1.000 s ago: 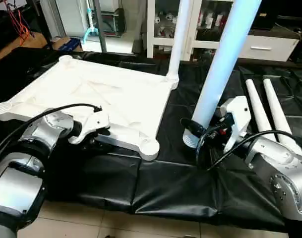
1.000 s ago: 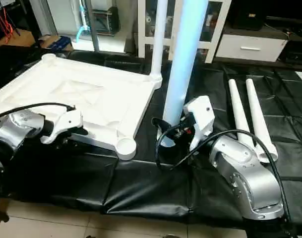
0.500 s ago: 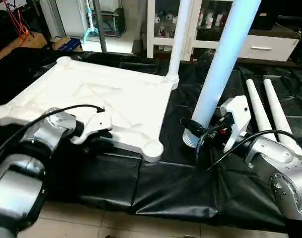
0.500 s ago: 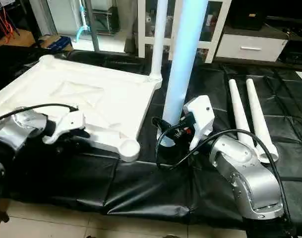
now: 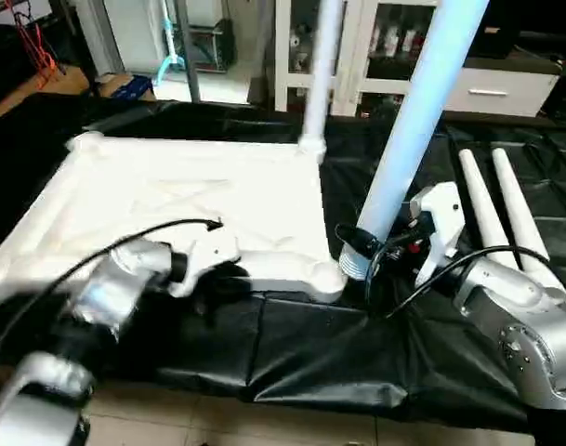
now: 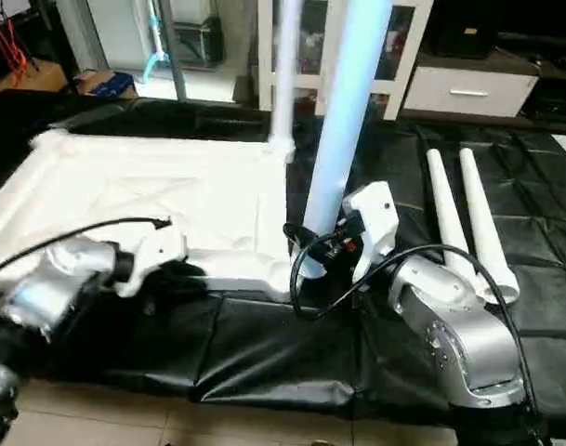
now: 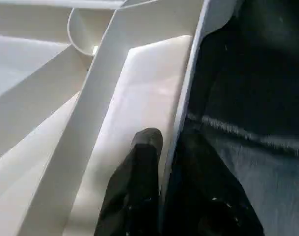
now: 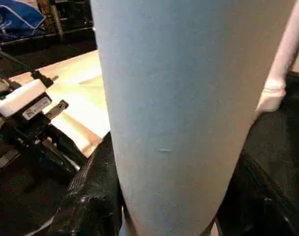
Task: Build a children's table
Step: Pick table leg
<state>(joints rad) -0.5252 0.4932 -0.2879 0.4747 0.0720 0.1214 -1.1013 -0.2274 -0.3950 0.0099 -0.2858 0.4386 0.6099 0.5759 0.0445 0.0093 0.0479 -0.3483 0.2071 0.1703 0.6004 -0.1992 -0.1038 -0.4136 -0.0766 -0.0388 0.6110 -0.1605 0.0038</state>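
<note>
Glossy black sheet (image 5: 310, 344), ribbed white tabletop (image 5: 190, 200), tapered leg (image 5: 408, 139)

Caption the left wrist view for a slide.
Left gripper pinching the rim of the upturned white table top, one finger inside, black mat beyond.

The table top (image 5: 199, 200) was white, with a raised X pattern of ribs. The held leg (image 5: 417, 121) looked pale blue-white; the two lying legs (image 5: 501, 209) were white. The cover (image 5: 320, 358) was glossy black. Both forearms were silver.
</note>
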